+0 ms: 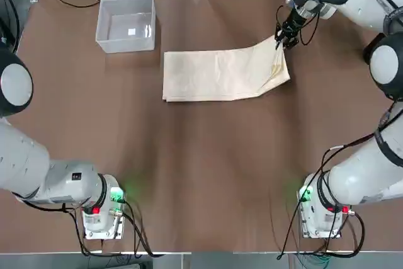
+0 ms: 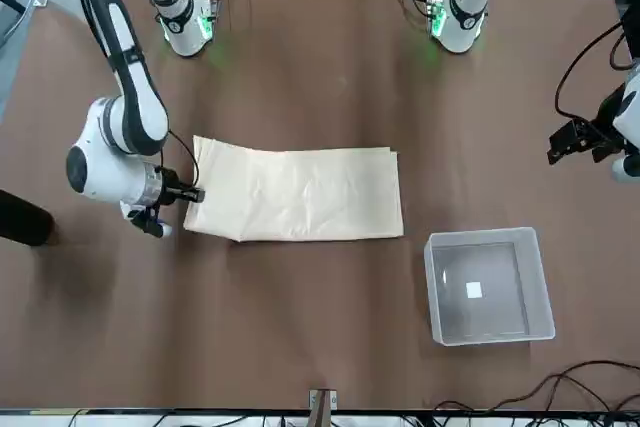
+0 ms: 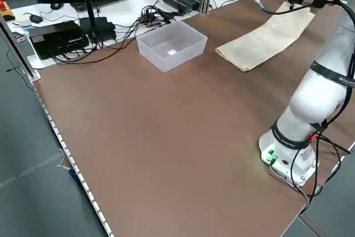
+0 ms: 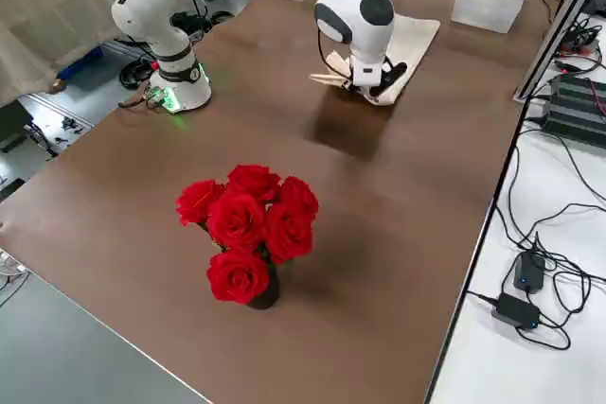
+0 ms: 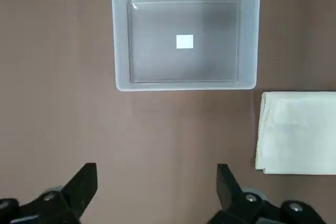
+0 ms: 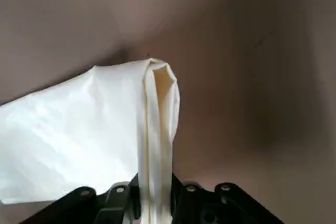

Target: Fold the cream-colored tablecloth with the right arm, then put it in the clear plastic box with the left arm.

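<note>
The cream-colored tablecloth [image 1: 220, 74] lies folded in a long strip mid-table. Its far right corner is lifted off the surface, with my right gripper [image 1: 284, 34] shut on it. In the right wrist view the fabric [image 6: 79, 140] runs as a pinched fold straight between the closed fingers. The clear plastic box [image 1: 126, 47] stands empty at the far left, apart from the cloth. My left gripper [image 5: 157, 190] hovers open above the table on the near side of the box [image 5: 121, 35], holding nothing. The front view shows it [image 2: 565, 142] near the table's left edge.
A vase of red roses [image 4: 251, 229] stands on the table's right end, well away from the cloth. Cables and electronics [image 3: 72, 34] crowd the bench beyond the far edge. Both arm bases [image 1: 101, 212] sit at the near edge.
</note>
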{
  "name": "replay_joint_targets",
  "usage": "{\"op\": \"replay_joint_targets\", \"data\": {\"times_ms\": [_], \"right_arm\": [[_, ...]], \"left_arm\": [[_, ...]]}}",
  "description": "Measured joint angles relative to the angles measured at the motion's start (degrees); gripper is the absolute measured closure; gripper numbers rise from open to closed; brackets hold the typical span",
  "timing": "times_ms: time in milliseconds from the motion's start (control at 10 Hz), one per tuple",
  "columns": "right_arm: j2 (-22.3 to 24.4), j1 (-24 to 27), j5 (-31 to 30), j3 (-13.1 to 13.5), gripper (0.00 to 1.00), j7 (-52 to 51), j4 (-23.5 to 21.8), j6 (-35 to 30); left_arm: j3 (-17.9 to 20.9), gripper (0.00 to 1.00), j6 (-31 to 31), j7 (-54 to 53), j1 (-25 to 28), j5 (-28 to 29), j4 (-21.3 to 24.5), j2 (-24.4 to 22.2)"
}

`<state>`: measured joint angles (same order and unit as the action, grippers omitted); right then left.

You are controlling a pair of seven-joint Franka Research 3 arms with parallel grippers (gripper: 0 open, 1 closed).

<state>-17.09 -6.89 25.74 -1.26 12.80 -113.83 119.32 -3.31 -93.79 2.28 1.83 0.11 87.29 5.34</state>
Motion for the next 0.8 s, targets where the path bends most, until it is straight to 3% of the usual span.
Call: {"op": "replay_joint_targets", "data": {"times_ms": [800], "right_arm": [[6.72, -5.03, -0.25, -0.15, 0.88, 12.61, 0.07, -4.83]], "left_arm": [[0.0, 0.0, -0.01, 0.0, 0.01, 0.0, 0.0, 0.01]]}}
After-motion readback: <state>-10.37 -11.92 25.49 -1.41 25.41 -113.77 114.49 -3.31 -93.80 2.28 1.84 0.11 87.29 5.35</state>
